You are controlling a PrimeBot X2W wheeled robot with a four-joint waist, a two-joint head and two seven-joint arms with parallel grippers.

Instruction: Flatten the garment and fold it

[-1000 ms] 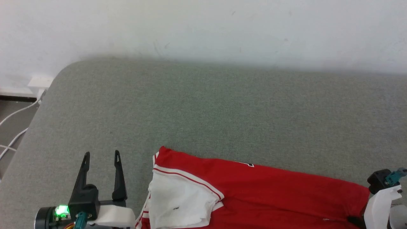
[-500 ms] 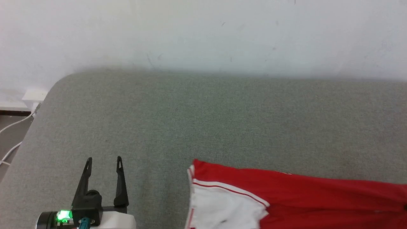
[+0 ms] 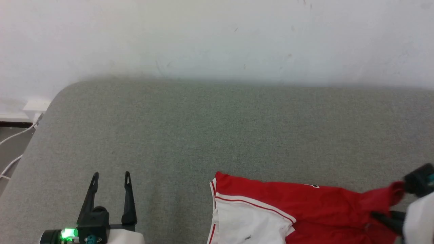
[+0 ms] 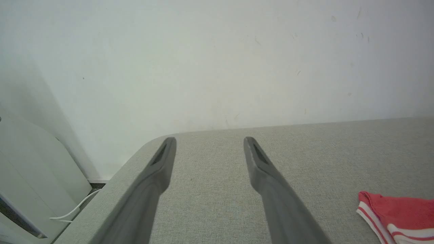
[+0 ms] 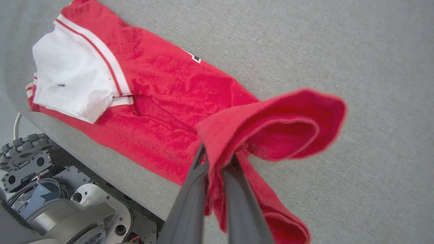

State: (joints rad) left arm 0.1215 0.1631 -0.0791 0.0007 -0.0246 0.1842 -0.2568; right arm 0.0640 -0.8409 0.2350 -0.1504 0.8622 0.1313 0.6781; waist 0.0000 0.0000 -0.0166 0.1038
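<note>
At the left, the left gripper (image 3: pixel 111 175) hovers over the grey table (image 3: pixel 203 128), fingers spread wide and holding nothing. To its right, the shirt (image 3: pixel 298 210) lies along the table's near edge, white sleeve leftward. The right gripper (image 5: pixel 218 158) pinches the shirt's raised red right end.

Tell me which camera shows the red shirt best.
Right wrist view: most of the shirt, white sleeve included, one end pinched in the right end effector. The head view crops it at the bottom edge; the left wrist view catches one corner.
</note>
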